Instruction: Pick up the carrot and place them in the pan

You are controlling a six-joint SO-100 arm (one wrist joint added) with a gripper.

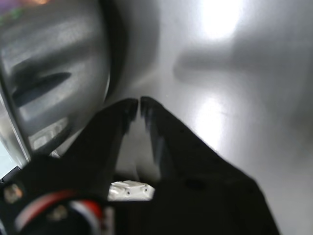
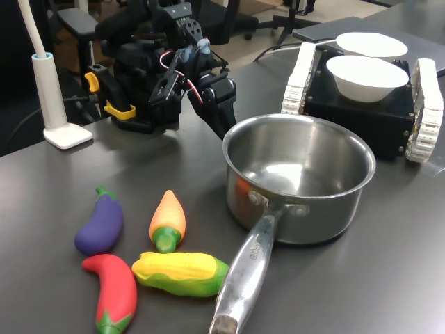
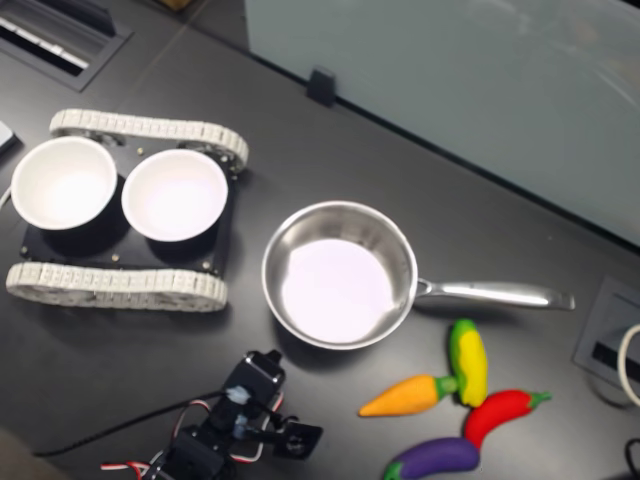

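Your jaws [image 1: 139,105] are together in the wrist view, tips almost touching with nothing between them, hovering over bare dark surface [image 1: 254,98] just beside the outer wall of the pan [image 1: 54,83]; in the first exterior view the jaws [image 2: 224,118] point down at the pan's [image 2: 299,174] far rim, on the first exterior view's left of it, and you can see the arm [image 2: 156,76] folded behind them; in the second exterior view the arm [image 3: 240,420] sits at the surface's [image 3: 120,360] near edge, below the pan [image 3: 340,275].

Your carrot [image 2: 167,219] lies flat on the surface [image 2: 389,264], well apart from the jaws, tip pointing away from the first exterior view's camera and green stem end toward it; the stem end is touching or just beside the corn cob [image 2: 179,273]; in the second exterior view the carrot [image 3: 405,396] lies below the pan's handle, stem end against the corn cob [image 3: 467,360].

An eggplant [image 2: 99,224] and a red chili pepper [image 2: 112,292] lie beside the carrot on the first exterior view's left; the pan holds nothing; two white bowls [image 2: 365,66] rest on a black tracked base [image 2: 361,111] beyond the pan.
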